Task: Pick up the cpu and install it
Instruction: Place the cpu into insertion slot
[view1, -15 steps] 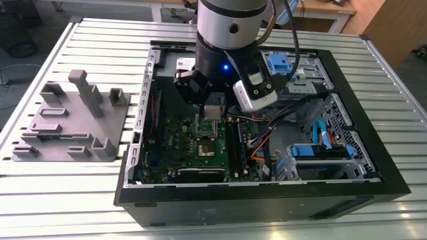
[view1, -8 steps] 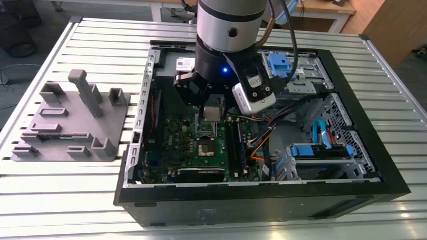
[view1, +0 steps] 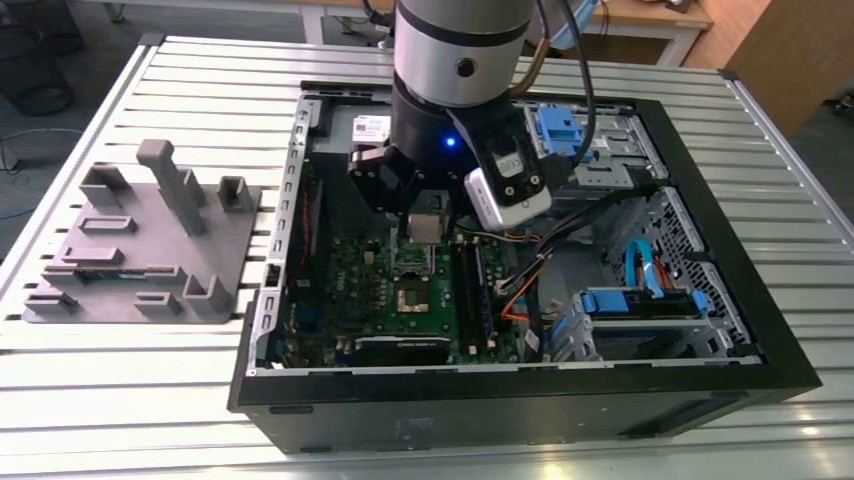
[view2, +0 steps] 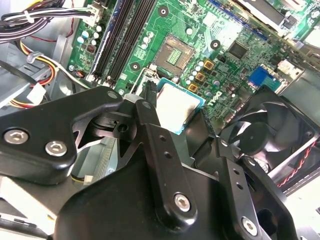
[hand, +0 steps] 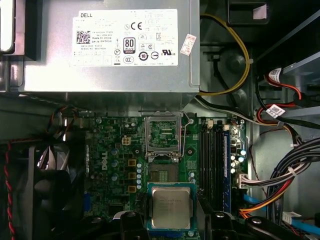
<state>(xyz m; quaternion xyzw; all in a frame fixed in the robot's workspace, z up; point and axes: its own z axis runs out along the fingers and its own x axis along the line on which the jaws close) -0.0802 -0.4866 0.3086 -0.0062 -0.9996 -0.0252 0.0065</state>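
A slatted metal worktop (view1: 134, 400) carries an open black computer case (view1: 534, 400) lying on its side, with wooden desks behind it.

The cpu (hand: 171, 207), silver-topped with a pale rim, sits level between the two black fingers (view2: 150, 130) of the hand (view1: 422, 222), which is closed narrowly on its edges. It hangs clear above the green motherboard (hand: 112, 150), not yet touching anything. In the exterior view the open socket (view1: 411, 265) lies just toward six o'clock from the chip, with its metal frame lifted. The memory slots (hand: 215, 150) run alongside toward three o'clock, the grey power supply (hand: 110, 45) sits toward twelve, and a grey plastic holder (view1: 147, 240) stands well apart on the worktop at nine o'clock from the case.

To my eye the picking up is done and the job is at the carry-over stage, with the chip near the socket but not squarely over it. Seating it would call for lining the chip's edges up true with the socket frame, keeping it flat, and lowering gently, since the contacts look easy to harm and the lifted frame leaves little room around the fingers.
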